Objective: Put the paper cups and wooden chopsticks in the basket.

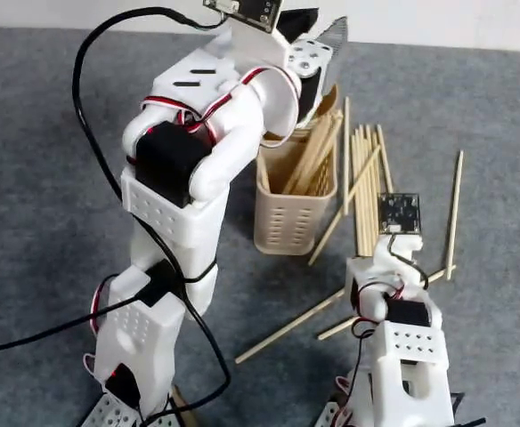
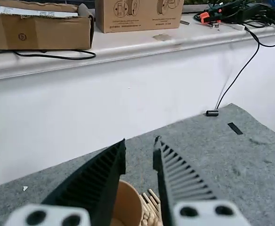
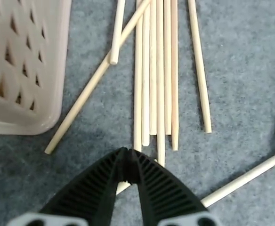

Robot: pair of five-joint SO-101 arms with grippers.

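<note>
Grey felt mat. Basket mid-mat holds cup and some chopsticks. Loose chopsticks lie right of basket. Left gripper above basket, fingers parted, empty. Right gripper at near end of loose chopsticks, fingers clenched. Far: white ledge, cardboard boxes.

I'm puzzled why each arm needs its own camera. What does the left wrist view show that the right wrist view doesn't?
Left wrist view, not the right: the left gripper, open, above a paper cup with chopstick ends beside it, and cardboard boxes on a white ledge behind. Right wrist view, not the left: the right gripper, tips together, the slotted wall of the basket and a row of chopsticks lying flat. Both: the grey mat and chopsticks.
</note>
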